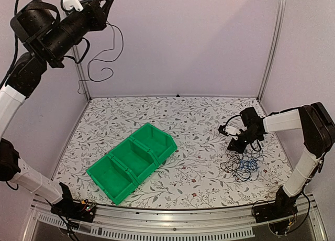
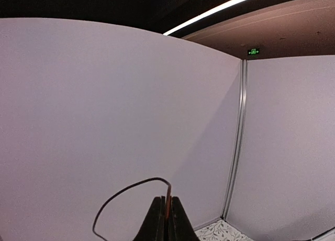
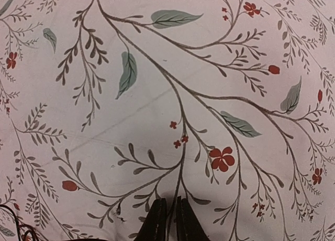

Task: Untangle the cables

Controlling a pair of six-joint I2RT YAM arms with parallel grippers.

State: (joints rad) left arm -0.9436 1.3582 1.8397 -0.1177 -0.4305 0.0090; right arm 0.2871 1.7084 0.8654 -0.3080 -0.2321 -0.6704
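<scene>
A tangle of thin black cables (image 1: 242, 167) with a blue cable (image 1: 249, 163) in it lies on the floral table at the right. My right gripper (image 1: 234, 146) is down at the table just left of and behind the tangle. In the right wrist view it (image 3: 171, 203) is shut with only a sliver of gap, nothing seen in it, and cable ends (image 3: 11, 228) show at the bottom left. My left gripper (image 1: 108, 1) is raised high at the top left, shut on one thin black cable (image 1: 104, 60) that hangs in loops before the back wall. The left wrist view shows that gripper (image 2: 168, 199) and the cable (image 2: 125, 189).
A green three-compartment bin (image 1: 133, 160) stands slantwise left of the table's middle. Pale walls with metal corner posts (image 1: 272, 42) enclose the back and sides. A metal rail (image 1: 172, 225) runs along the near edge, with both arm bases on it.
</scene>
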